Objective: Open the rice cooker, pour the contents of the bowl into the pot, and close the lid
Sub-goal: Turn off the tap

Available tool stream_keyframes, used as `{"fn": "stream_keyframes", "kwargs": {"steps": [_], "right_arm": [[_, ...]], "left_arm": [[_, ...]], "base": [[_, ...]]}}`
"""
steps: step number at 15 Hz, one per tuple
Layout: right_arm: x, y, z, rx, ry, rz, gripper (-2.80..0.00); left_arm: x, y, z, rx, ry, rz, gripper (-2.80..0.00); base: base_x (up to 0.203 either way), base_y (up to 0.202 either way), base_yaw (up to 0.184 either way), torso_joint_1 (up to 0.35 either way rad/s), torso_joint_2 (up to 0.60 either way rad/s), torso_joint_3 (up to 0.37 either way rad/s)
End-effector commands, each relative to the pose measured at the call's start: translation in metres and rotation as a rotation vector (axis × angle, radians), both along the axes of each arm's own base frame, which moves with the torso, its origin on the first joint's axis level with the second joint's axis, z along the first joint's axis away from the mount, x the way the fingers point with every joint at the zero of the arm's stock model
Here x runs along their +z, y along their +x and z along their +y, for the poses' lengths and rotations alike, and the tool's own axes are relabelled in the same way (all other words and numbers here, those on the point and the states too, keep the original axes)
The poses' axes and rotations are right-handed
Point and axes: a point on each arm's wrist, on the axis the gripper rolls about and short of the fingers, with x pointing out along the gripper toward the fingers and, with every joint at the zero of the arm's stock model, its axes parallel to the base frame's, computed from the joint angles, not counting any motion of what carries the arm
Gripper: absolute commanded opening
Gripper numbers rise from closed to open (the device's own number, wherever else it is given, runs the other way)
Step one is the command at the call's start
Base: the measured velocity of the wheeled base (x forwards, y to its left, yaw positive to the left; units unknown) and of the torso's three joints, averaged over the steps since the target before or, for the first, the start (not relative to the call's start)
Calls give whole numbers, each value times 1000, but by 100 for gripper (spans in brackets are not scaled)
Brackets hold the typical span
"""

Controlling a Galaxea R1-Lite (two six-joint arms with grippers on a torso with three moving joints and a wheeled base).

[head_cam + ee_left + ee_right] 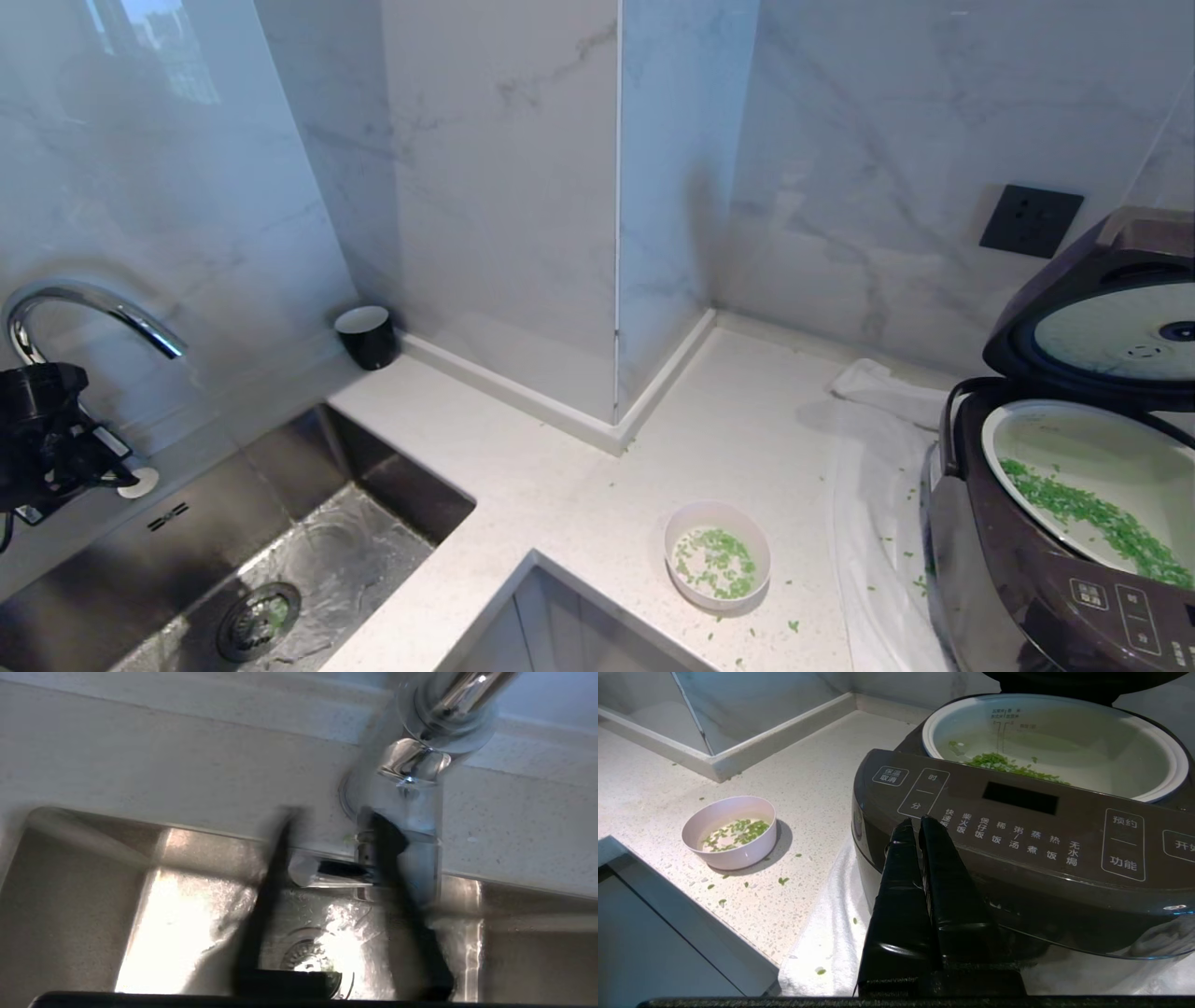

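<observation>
Marble walls meet at a corner behind our pale speckled counter (597,485), and we take the rice cooker (1036,560) as our landmark at its right end. Its lid (1102,327) stands tipped up and back on its hinge, white disc facing forward, and the white pot (1092,467) inside already holds a drift of green bits (1102,518). To the cooker's left, well apart from it on bare counter, sits the pink bowl (717,555), upright, with a thin layer of green still in it; more bits lie scattered around it and on the white cloth (878,523) under the cooker. Far to the cooker's left, past the bowl, is the steel sink (280,569) with its curved tap (93,313). Our left claw (327,858) hangs over that sink beside the tap's base; its fingers are smeared in the wrist view and show a gap between them, so we cannot tell whether it is released or clenched, and nothing shows between them. Our right claw (920,828) is clenched on nothing, fingers pressed together, just in front of the cooker's button panel (1017,830). We judge the lid to be what is left: it lies above and behind the right claw, its hinge line running across the cooker's back, and the right arm is far the nearer one
</observation>
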Motion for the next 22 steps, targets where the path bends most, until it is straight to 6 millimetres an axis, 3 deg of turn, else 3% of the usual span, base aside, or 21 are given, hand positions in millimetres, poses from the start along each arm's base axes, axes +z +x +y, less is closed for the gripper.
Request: {"fn": "stream_keyframes", "kwargs": {"steps": [1,8,14,15,20,22], "right_arm": [[0,0,0,-1,0,0,-280],[0,0,0,1,0,0,-280],[0,0,0,1,0,0,-280],[0,0,0,1,0,0,-280],[0,0,0,1,0,0,-280],[0,0,0,-1,0,0,-280]], "left_arm": [[-4,1,4,11,-1,6,-280],[-7,4,23,42,-2,14,-280],[-6,3,23,58,-31,86,-280],[-6,3,23,58,-33,84,0],[-3,4,26,65,-28,63,0],[7,4,26,68,-14,41,0]], "base": [[0,0,0,0,0,0],[0,0,0,0,0,0],[0,0,0,0,0,0],[0,0,0,0,0,0],[0,0,0,0,0,0],[0,0,0,0,0,0]]}}
